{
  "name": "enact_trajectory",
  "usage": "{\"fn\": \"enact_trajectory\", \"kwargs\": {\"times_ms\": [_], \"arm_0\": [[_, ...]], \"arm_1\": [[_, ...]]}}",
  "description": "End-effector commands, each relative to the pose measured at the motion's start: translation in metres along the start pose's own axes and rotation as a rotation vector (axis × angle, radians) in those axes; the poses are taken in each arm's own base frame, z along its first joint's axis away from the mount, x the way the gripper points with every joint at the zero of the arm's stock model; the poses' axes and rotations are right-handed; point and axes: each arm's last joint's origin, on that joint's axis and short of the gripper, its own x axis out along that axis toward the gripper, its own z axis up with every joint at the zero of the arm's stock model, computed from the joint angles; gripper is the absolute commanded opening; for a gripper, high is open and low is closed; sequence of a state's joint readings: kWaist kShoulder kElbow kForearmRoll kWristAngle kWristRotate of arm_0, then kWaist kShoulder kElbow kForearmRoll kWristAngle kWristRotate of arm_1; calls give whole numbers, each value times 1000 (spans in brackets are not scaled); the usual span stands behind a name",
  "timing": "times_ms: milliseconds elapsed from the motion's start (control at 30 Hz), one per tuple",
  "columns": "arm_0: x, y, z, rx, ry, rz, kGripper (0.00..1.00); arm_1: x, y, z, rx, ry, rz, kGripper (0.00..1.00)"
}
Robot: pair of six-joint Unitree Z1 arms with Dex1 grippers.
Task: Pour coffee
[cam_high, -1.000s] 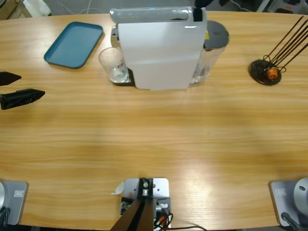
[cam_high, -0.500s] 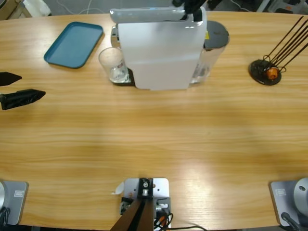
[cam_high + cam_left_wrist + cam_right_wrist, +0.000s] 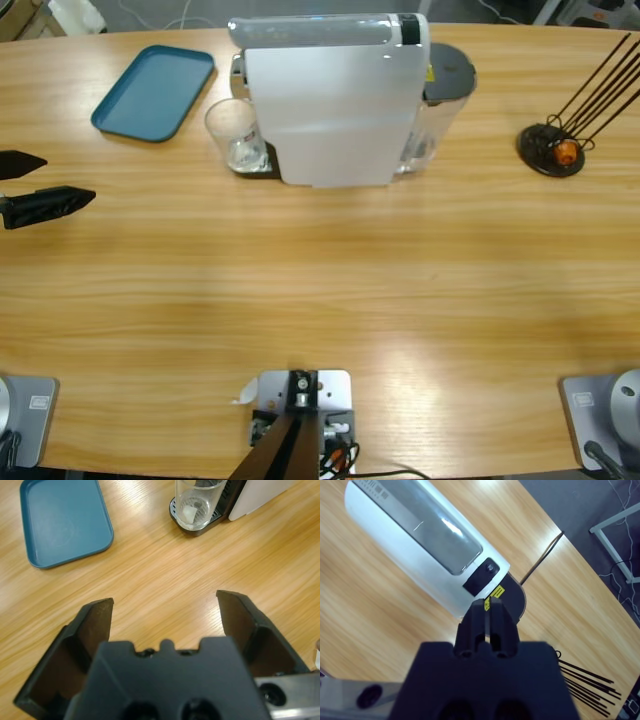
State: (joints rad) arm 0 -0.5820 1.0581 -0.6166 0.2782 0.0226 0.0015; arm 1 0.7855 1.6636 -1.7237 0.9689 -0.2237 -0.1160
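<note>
Right now your left gripper (image 3: 165,612) hangs with its jaws spread wide, well to the left of the white coffee machine (image 3: 330,100), holding nothing. Your right gripper (image 3: 490,611) sits above the machine, jaws pressed together. The glass tumbler (image 3: 235,135) stands at the machine's left side; it holds no coffee.

We are seeing a blue tray (image 3: 154,92) lying near the table's (image 3: 320,300) far left corner, and a black holder of dark sticks (image 3: 553,150) sitting near its right edge.
</note>
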Motion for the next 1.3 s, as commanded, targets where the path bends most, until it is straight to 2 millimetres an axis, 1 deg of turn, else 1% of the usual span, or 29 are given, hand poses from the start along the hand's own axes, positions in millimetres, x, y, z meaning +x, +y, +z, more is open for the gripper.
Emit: {"fn": "enact_trajectory", "kwargs": {"times_ms": [33,133,400,767,967,1300], "arm_0": [[8,-1,-7,0,43,-15,895],[9,-1,-6,0,43,-15,895],[9,-1,-6,0,44,-15,895],[9,-2,-6,0,45,-20,895],[9,-2,-6,0,43,-21,895],[9,-2,-6,0,44,-21,895]], "arm_1": [[50,-11,15,9,74,27,0],[58,-12,15,15,90,37,0],[76,-8,15,10,126,58,0],[77,-11,25,4,113,53,0],[77,-12,21,4,125,52,0],[84,-13,15,5,154,49,0]]}}
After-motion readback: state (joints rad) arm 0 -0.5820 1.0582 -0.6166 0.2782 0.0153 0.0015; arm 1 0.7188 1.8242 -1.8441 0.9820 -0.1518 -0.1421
